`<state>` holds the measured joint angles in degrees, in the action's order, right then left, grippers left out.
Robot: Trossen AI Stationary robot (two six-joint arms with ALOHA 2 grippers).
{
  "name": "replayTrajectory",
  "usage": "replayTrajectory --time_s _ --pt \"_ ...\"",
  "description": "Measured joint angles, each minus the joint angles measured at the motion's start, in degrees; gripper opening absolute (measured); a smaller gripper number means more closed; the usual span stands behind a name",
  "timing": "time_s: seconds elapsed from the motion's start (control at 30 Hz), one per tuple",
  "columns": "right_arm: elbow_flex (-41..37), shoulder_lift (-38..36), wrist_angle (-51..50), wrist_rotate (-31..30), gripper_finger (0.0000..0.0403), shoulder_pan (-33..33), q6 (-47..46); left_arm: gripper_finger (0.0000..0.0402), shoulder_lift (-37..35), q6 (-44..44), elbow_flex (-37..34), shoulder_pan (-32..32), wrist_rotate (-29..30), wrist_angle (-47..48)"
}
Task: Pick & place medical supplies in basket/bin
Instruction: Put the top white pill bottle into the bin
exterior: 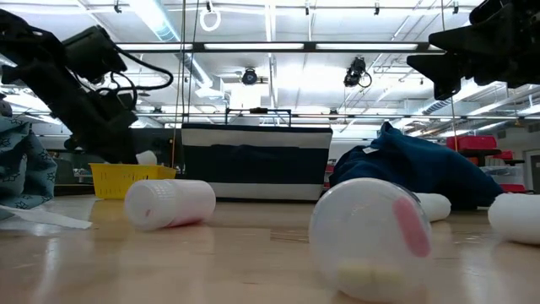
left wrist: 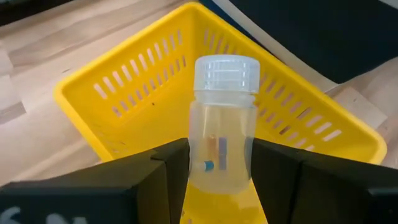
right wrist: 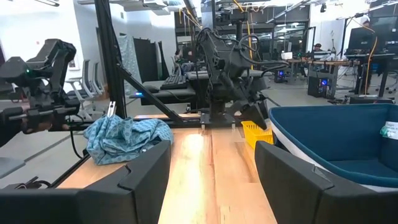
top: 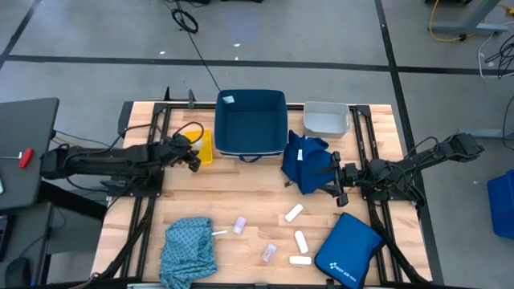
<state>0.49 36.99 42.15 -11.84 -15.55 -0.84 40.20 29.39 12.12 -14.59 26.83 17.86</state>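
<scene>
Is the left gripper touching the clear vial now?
Touching. In the left wrist view, the left gripper has both dark fingers pressed against the sides of the clear vial, above the yellow tub.

Yellow tub point(left wrist: 124, 93) open and clear beneath, navy tub point(top: 250, 120) wall just beside

I work in a robotics lab set in a big open industrial hall. My wooden table point(top: 241, 201) stands on a grey concrete floor point(top: 321, 32) marked with dark lines, with cables point(top: 189, 20) trailing across it. Across the table I see long ceiling strip lights point(exterior: 160, 17) and exposed beams. Past my right gripper's fingers there are office chairs point(right wrist: 93, 74), desks with computer monitors point(right wrist: 360, 40), and a person seated at one far off.
</scene>
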Motion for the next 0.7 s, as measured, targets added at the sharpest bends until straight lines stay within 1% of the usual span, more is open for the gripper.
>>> replayTrajectory --time_s 0.03,0.07,0.17,0.23,0.27,0.33,0.4,0.47,0.57,0.7 --pt "0.0 0.0 0.0 0.0 0.0243 0.0 0.0 0.0159 0.14 -0.02 0.0 0.0 -0.2 -0.08" --pt "0.0 0.0 0.0 0.0 0.0243 0.0 0.0 0.018 0.2 0.01 0.0 0.0 -0.29 -0.06" --pt "0.0 0.0 0.0 0.0 0.0243 0.0 0.0 0.0264 0.21 0.02 0.0 0.0 -0.14 -0.39" --pt "0.0 0.0 0.0 0.0 0.0243 0.0 0.0 0.031 0.22 -0.32 0.0 0.0 -0.05 -1.25" --pt "0.0 0.0 -0.01 0.0 0.0243 0.0 0.0 0.0328 0.2 -0.95 0.0 0.0 -0.06 -1.89" --pt "0.0 0.0 0.0 0.0 0.0243 0.0 0.0 0.035 0.2 -1.69 0.0 0.0 -0.42 -3.01" --pt "-0.02 0.0 0.0 0.0 0.0243 0.0 0.0 0.0358 0.2 -1.85 0.0 0.0 -1.36 -3.54" --pt "0.0 0.0 0.0 0.0 0.0243 0.0 0.02 0.0357 0.2 -2.41 0.0 0.0 -1.85 -3.75" --pt "-0.02 0.0 -0.01 0.0 0.0243 0.0 0.02 0.0346 0.2 -3.41 0.0 0.0 -2.74 -4.47" --pt "0.0 0.0 -0.01 0.0 0.0243 0.0 0.02 0.0329 0.09 -4.53 0.03 0.0 -6.26 -6.57"
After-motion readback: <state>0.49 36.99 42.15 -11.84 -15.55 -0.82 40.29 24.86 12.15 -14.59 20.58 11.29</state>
